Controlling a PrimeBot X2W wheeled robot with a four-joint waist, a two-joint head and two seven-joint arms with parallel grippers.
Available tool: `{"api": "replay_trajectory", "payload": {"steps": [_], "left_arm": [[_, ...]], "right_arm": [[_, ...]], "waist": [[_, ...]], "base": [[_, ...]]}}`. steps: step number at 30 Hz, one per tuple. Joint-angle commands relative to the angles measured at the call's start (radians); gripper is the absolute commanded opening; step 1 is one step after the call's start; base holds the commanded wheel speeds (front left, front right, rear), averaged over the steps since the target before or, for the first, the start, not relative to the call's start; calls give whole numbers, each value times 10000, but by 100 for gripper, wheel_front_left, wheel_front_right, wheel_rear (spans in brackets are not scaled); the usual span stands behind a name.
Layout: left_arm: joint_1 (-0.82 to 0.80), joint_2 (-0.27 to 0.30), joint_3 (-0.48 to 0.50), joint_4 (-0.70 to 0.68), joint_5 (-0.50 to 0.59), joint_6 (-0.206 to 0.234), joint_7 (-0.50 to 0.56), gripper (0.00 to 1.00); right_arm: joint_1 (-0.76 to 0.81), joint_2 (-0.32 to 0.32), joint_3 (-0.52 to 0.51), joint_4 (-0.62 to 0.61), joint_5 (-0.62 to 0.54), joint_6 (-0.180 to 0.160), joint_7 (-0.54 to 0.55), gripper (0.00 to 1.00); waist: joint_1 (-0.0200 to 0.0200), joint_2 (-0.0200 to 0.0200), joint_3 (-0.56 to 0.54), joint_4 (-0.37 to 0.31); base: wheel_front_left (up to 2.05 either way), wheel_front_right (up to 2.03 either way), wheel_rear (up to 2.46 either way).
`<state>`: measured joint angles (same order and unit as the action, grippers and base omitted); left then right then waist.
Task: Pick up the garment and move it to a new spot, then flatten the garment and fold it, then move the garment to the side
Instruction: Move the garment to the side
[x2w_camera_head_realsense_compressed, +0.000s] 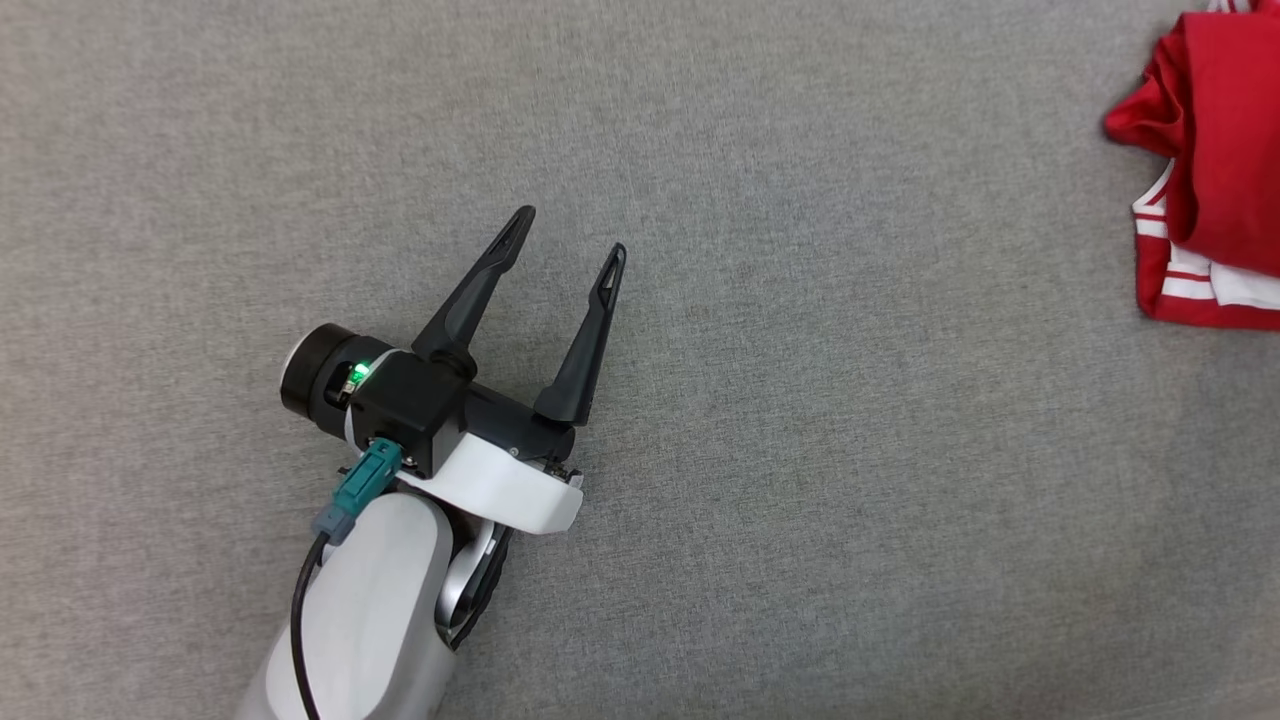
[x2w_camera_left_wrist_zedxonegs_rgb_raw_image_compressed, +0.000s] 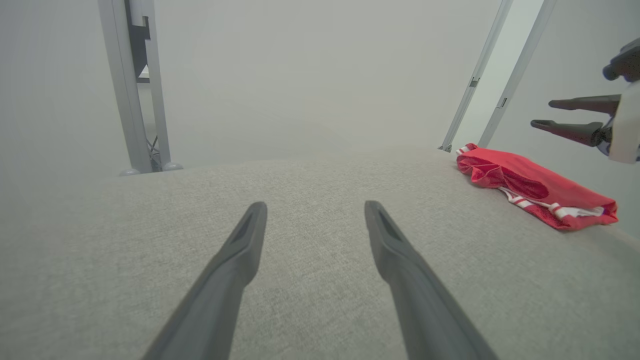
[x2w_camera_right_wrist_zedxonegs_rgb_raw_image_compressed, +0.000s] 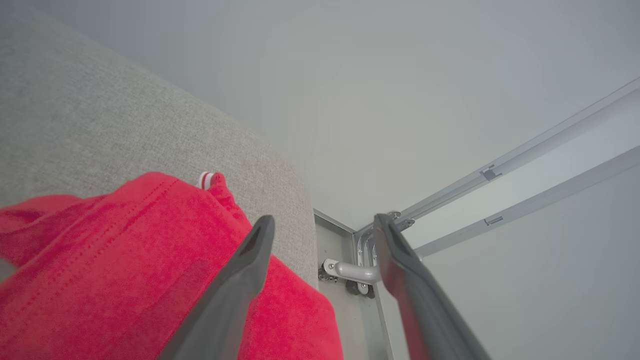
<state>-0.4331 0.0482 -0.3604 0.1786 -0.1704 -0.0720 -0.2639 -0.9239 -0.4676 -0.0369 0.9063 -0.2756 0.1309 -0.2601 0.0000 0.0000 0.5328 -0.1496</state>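
At the right edge of the grey fabric surface (x2w_camera_head_realsense_compressed: 800, 450), the red garment (x2w_camera_head_realsense_compressed: 1215, 150) with white stripes lies in a folded heap. Right gripper (x2w_camera_right_wrist_zedxonegs_rgb_raw_image_compressed: 324, 221) hangs just above it, fingers spread, nothing between them. Left gripper (x2w_camera_head_realsense_compressed: 570, 233) sits well apart over bare fabric, fingers spread, empty.

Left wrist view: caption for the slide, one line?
Left hand open over the grey table; folded red garment lies near its right edge, right hand open just above it.
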Motion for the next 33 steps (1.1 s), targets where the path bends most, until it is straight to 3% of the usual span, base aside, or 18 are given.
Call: {"api": "replay_trajectory", "payload": {"steps": [1, 12, 25, 33], "left_arm": [[70, 48, 16, 1, -61, 60, 9, 100], [814, 43, 142, -109, -510, 369, 5, 100], [1975, 45, 1418, -264, -580, 703, 3, 100], [2718, 45, 2031, -207, -595, 822, 3, 100]], "right_arm": [[-116, -70, 11, -96, -95, -1, -41, 100], [309, 640, 970, -1721, 836, -1, -46, 100], [3317, 1936, 1600, -5232, 2861, -1, -47, 100], [5134, 2914, 1358, -6167, 3073, -1, -48, 100]], "waist": [[0, 0, -212, 63], [0, 0, -1870, 366], [0, 0, -3558, 890], [0, 0, -4172, 1191]], "base": [[0, 0, 0], [0, 0, 0], [0, 0, 0], [0, 0, 0]]}}
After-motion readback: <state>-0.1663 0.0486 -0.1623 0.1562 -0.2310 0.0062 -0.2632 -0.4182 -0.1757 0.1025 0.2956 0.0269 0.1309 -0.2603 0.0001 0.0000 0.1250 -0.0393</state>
